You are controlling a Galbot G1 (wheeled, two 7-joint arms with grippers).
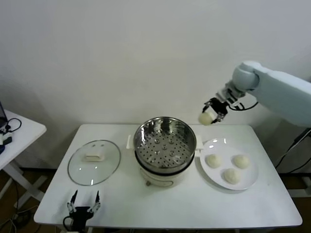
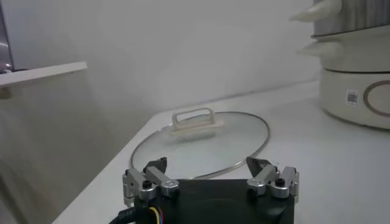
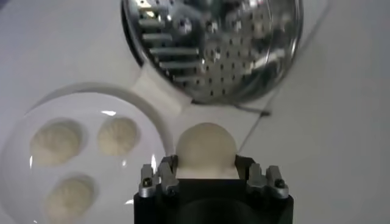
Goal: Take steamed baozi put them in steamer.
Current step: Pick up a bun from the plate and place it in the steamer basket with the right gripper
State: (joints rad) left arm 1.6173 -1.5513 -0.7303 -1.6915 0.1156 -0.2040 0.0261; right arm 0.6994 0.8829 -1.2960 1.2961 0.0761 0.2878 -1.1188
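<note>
Head view: right pincer (image 1: 212,112) hangs in the air behind the white plate (image 1: 217,177), pinching one smooth, pale bun (image 1: 206,118) between its fingers. Three more buns (image 1: 232,167) lie on the plate. The steamer (image 1: 164,143), a shiny perforated metal basket on a cream base, stands mid-bench (image 1: 194,206). A round glass lid (image 1: 94,161) lies flat to its left. Left pincer (image 1: 83,203) rests at the near bench edge, spread.

Left wrist view: pincer fingers (image 2: 152,176) apart, the lid just beyond.

Right wrist view: the rounded, matte bun sits clamped, with plate and steamer below.
</note>
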